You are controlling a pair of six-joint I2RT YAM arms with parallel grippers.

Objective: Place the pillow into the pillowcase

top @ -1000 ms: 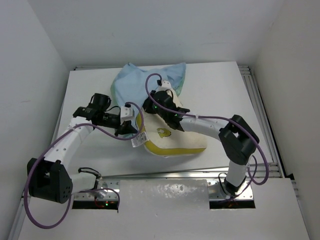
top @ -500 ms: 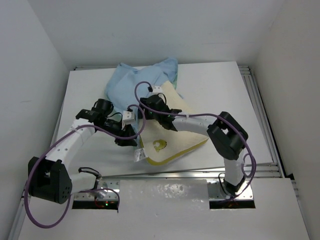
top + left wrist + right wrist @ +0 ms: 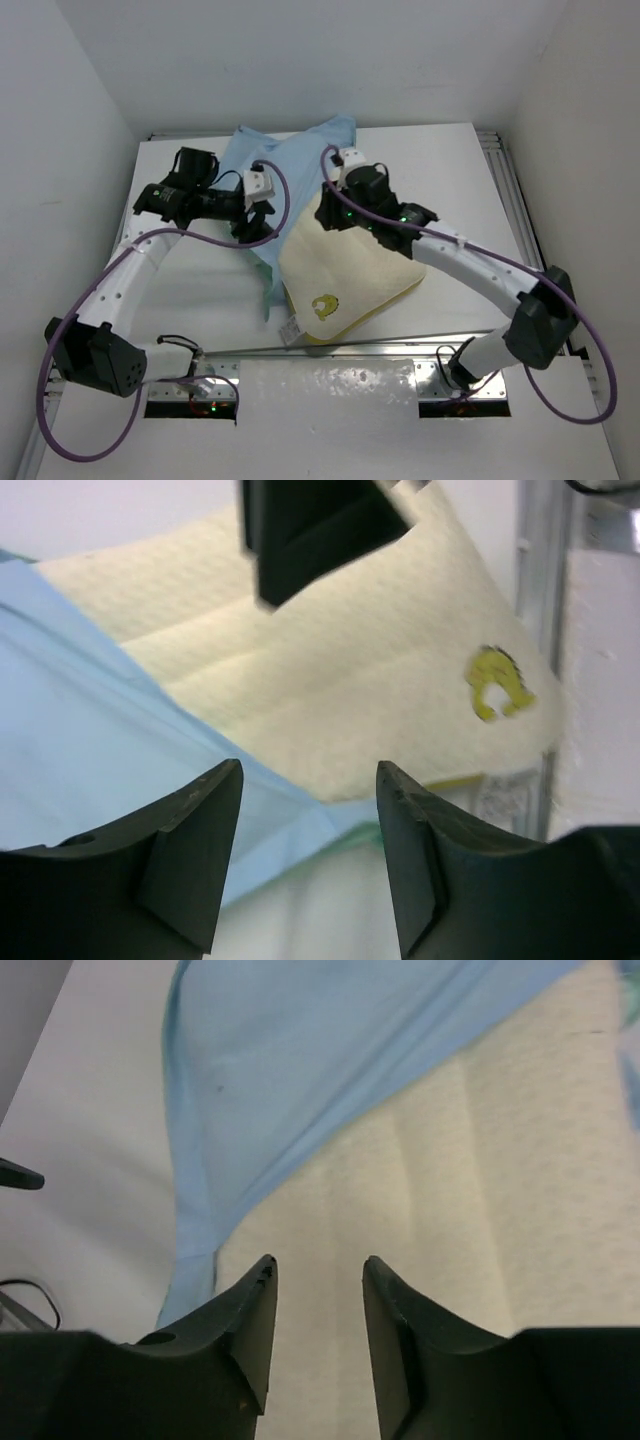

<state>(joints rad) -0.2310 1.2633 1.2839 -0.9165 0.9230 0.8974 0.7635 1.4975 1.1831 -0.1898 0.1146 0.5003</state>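
Insertion barely begun
The pillow (image 3: pixel 350 265) was seen mid-table, the pillowcase (image 3: pixel 290 150) at its eleven o'clock; left gripper (image 3: pixel 310 850) and right gripper (image 3: pixel 318 1320) were found open, empty; the case's mouth would need grasping.

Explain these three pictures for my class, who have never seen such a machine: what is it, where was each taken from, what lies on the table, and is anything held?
The machine is two robot arms, the left arm and the right arm, bolted at the near edge of a white table. One picture looks down from above. The other two come from a camera on each wrist, looking past its own fingers. A cream pillow lies touching a light blue pillowcase. The left gripper and the right gripper are both open and hold nothing.
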